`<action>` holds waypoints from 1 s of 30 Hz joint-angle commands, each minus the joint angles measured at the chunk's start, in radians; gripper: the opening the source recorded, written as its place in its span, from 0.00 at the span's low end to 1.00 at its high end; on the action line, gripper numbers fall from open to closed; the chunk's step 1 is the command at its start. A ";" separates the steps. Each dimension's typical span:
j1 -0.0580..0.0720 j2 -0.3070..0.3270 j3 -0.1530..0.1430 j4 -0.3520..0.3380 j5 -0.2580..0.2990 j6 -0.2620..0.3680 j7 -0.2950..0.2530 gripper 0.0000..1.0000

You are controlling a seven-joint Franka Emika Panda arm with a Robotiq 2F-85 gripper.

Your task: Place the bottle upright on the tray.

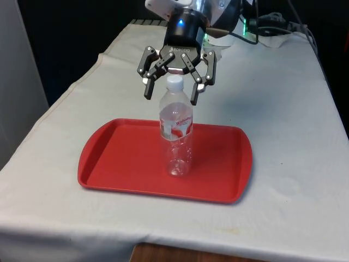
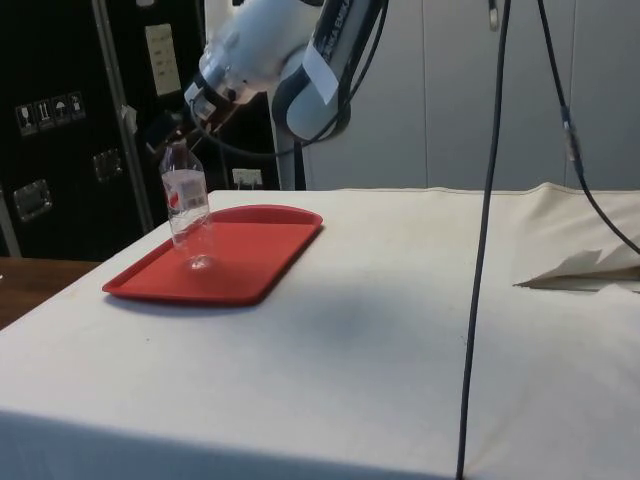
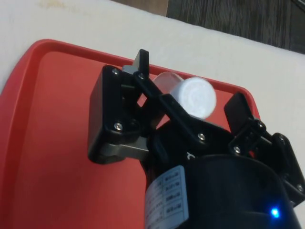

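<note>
A clear plastic bottle (image 1: 176,130) with a white cap and a red-and-white label stands upright on the red tray (image 1: 120,158), a little right of its middle in the front view. My gripper (image 1: 172,93) hangs open around the bottle's cap, its fingers (image 1: 148,87) spread on either side and apart from the neck. In the side view the bottle (image 2: 187,205) stands on the tray (image 2: 255,255) with the gripper (image 2: 178,135) just over its top. The wrist view looks down on the white cap (image 3: 196,97) between the open fingers, with the tray (image 3: 52,143) beneath.
The tray lies near the table's front edge on the white cloth (image 1: 283,125). Cables (image 1: 275,24) lie at the far right by the robot's base. In the side view a black cable (image 2: 484,240) hangs down in front, and the cloth has a raised fold (image 2: 580,268) at the right.
</note>
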 commanded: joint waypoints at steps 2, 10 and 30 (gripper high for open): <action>-0.007 -0.013 0.013 -0.007 -0.007 -0.008 0.005 1.00; -0.006 -0.043 0.013 -0.008 -0.006 -0.025 0.005 1.00; -0.006 -0.129 0.023 -0.003 -0.004 -0.101 0.008 1.00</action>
